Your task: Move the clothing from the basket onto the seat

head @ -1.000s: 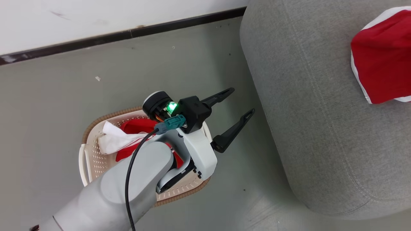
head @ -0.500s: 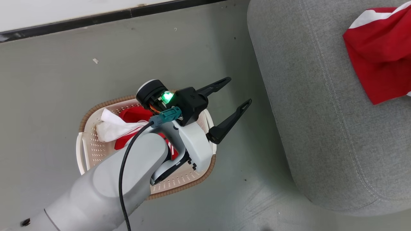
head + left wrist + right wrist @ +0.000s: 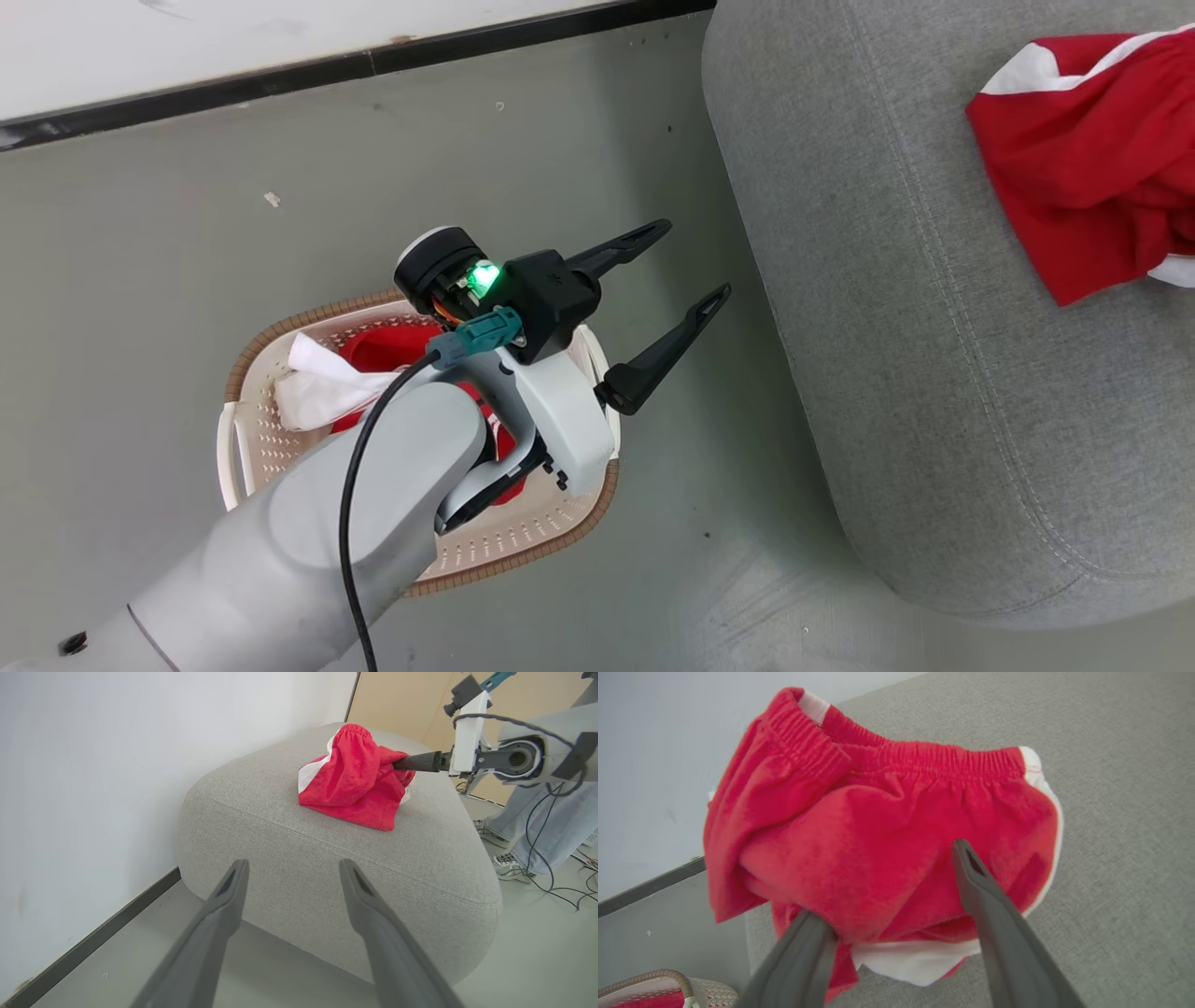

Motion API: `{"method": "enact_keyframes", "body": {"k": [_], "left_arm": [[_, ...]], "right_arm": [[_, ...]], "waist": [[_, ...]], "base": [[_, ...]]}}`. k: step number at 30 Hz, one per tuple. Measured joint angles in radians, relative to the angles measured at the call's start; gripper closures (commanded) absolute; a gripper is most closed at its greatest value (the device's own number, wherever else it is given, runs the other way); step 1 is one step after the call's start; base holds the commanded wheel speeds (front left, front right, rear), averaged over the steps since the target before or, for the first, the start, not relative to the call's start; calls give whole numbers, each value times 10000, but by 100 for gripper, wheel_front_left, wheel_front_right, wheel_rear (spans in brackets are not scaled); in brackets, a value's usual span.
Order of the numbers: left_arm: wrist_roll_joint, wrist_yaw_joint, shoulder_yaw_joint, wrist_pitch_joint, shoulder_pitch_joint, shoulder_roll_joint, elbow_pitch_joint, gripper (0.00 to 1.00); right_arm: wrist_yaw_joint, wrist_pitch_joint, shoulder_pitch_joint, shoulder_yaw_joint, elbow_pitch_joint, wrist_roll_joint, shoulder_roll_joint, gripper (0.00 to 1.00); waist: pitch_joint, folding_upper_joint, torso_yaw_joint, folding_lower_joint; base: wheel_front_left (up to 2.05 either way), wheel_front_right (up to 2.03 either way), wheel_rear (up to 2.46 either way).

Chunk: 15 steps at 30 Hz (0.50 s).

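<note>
Grey floor under a white wall with a dark baseboard, that's the head view. Down at lower left sits the basket, and a red garment with a white fold lies inside it. The left arm crosses right over the basket. Left tool hangs above the floor between basket and seat, fingers spread wide, nothing in them. Up at the right edge, red shorts lie bunched on the seat.

Over to the left wrist view: the two dark fingers stand well apart and empty, aimed at the side of the seat. On top of the cushion the shorts sit in a heap, white panel on the left side. Right tool comes in from the right, its dark tip touching the cloth. Behind it, a person in jeans and trainers stands on the floor, with cables trailing nearby.

Right wrist view now: the shorts are close up, elastic waistband on top, resting on the grey cushion. The right tool's fingers stand wide apart, one on each side of the bunched cloth; the left one touches the fabric, nothing pinched. The basket's rim peeks in at the bottom left corner, with red inside.
</note>
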Motion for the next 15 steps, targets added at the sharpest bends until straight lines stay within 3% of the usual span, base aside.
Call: {"method": "enact_keyframes", "body": {"k": [15], "left_arm": [[-188, -12, 113, -430, 41, -27, 389, 0]], "right_arm": [[0, 1404, 77, 311, 284, 1204, -326, 0]], "waist": [[-784, 0, -160, 0]], "base": [[0, 0, 0]]}}
